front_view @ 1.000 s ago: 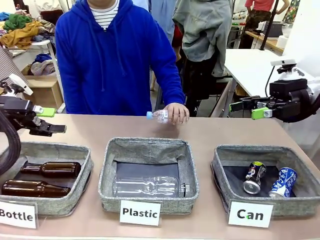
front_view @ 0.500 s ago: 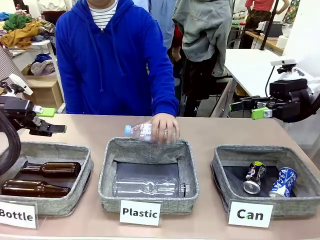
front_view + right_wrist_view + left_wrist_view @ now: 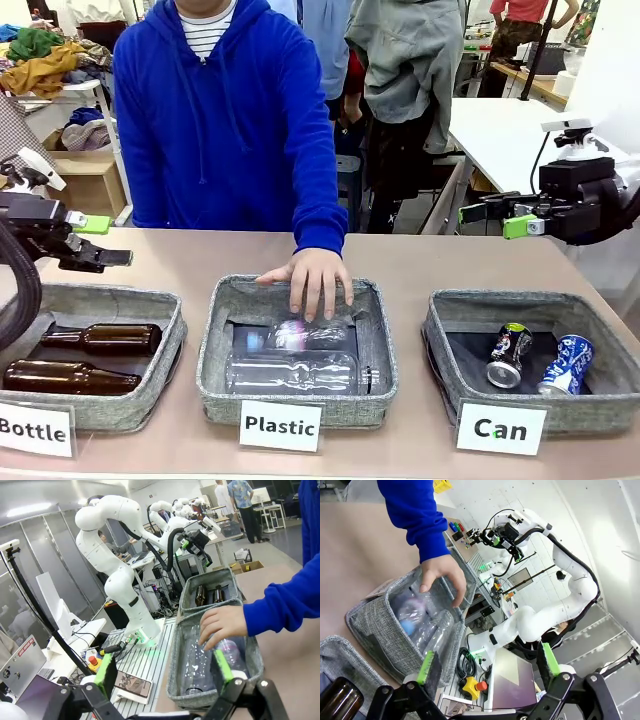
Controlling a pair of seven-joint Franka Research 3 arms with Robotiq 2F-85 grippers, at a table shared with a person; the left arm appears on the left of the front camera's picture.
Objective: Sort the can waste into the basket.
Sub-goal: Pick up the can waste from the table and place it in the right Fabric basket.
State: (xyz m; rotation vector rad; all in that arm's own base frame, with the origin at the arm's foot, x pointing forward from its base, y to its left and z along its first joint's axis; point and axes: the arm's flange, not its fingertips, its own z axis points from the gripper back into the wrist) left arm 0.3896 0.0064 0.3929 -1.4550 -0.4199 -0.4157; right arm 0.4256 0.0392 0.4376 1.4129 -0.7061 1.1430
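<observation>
On counter point(image 3: 420, 262), front view: cards read "Bottle" point(image 3: 35, 430), "Plastic" point(image 3: 281, 426), "Can" point(image 3: 500, 429); black can point(image 3: 509, 355) and blue can point(image 3: 566, 364) lie in basket point(image 3: 452, 330). Left wrist view: left fingers point(image 3: 429, 666) spread, nothing held. Right wrist view: right fingers point(image 3: 106, 674) released; person's hand point(image 3: 221, 625) over plastic-bottle bin point(image 3: 177, 675).
</observation>
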